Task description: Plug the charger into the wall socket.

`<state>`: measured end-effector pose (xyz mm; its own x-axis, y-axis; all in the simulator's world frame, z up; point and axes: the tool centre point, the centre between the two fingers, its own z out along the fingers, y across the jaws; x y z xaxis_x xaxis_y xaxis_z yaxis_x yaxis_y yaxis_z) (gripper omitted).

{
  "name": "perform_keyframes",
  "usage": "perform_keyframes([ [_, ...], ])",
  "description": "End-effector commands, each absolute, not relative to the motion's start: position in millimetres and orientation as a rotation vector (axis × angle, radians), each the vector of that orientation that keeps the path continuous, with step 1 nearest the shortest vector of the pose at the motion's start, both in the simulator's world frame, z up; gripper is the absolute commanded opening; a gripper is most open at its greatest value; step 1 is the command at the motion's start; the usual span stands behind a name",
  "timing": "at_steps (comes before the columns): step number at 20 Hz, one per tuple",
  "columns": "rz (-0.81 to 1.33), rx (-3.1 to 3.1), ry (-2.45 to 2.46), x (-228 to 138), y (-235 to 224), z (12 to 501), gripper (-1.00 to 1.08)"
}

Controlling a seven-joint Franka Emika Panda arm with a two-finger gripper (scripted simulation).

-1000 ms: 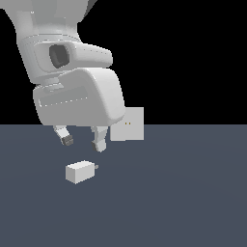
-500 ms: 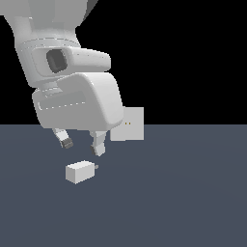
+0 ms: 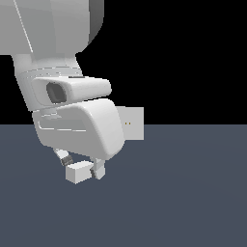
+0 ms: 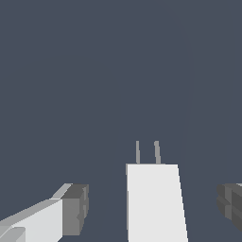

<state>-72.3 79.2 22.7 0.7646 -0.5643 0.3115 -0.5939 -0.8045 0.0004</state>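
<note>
The charger is a small off-white block lying on the dark floor. Its two grey prongs show in the wrist view, pointing away from the hand. My gripper is open and lowered over the charger, one finger on each side. In the wrist view the charger sits between the fingers, with a gap on both sides. The wall socket is a flat upright off-white plate with two tiny orange holes, standing behind the hand in the exterior view. The hand covers the socket's left edge.
The dark grey floor spreads flat around the charger and the socket. The arm's white body fills the upper left of the exterior view.
The arm has come down towards the floor. The open fingers, which hung above the charger, now straddle it. The charger and the socket have not moved.
</note>
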Motion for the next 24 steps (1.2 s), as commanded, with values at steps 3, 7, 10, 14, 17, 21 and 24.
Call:
perform_keyframes([
  [3,0.457,2.858,-0.941,-71.9,79.4,12.6,1.00],
  [7,0.457,2.858,-0.941,-71.9,79.5,11.6,-1.00],
  [10,0.457,2.858,-0.941,-71.9,79.5,11.6,-1.00],
  [14,0.457,2.858,-0.941,-71.9,79.5,11.6,-1.00],
  [17,0.458,2.858,-0.941,-71.8,79.4,11.9,-1.00],
  [21,0.460,2.867,-0.919,-71.4,77.1,13.6,-1.00],
  [24,0.463,2.881,-0.885,-70.8,73.2,16.3,-1.00],
])
